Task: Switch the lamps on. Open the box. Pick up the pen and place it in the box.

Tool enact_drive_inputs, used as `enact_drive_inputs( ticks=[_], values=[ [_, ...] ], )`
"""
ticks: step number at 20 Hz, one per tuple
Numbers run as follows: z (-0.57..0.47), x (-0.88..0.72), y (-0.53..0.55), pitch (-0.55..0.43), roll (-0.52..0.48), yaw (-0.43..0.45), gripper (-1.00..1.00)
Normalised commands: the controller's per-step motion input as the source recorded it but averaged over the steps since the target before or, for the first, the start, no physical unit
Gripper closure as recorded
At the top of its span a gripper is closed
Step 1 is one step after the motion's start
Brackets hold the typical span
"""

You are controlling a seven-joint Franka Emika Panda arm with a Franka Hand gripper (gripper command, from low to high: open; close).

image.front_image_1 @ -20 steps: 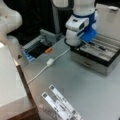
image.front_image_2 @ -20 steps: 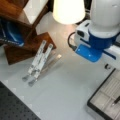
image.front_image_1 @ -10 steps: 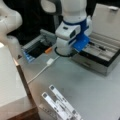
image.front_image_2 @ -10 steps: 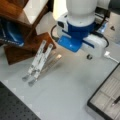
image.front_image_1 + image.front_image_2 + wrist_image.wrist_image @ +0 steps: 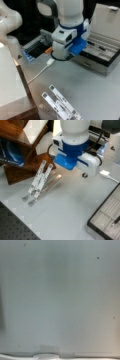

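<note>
Nearest to you, at the bottom of a front view, a folded metal stand [image 5: 60, 106] lies on the grey table [image 5: 100, 92]. Behind it a white cable [image 5: 41, 71] runs up to its plug, near the frame centre. The gripper [image 5: 60, 56] hangs well above the table, to the side of that plug, pointing down, and the wrist view shows only bare table under it. Its fingers are hidden by the white hand body and the blue mount, so I cannot tell if they are open or closed, and nothing shows in them. Farther back, at the right of the frame, the box [image 5: 96, 66] stands with its lid raised, so the opening step looks done. The pen [image 5: 97, 45] lies in the pale lining inside. You also see its dark end at the lower right of a front view [image 5: 116, 220]. From this I judge that the placing step is finished or nearly so. I cannot judge the lamps. Any further move calls for care with the cable plug, which is well below the hand.
</note>
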Motion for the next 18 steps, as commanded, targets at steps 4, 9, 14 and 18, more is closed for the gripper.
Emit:
enact_drive_inputs(
  ticks=[4, 9, 14, 18],
  values=[
    [-0.1, -0.05, -0.2, -0.049, -0.054, 0.114, -1.0],
    [-0.01, -0.08, -0.19, -0.051, -0.074, 0.135, -1.0],
    [-0.02, -0.04, -0.15, -0.049, -0.107, 0.134, -1.0],
    [-0.05, 0.03, -0.12, -0.058, -0.118, 0.162, -1.0]
  ],
)
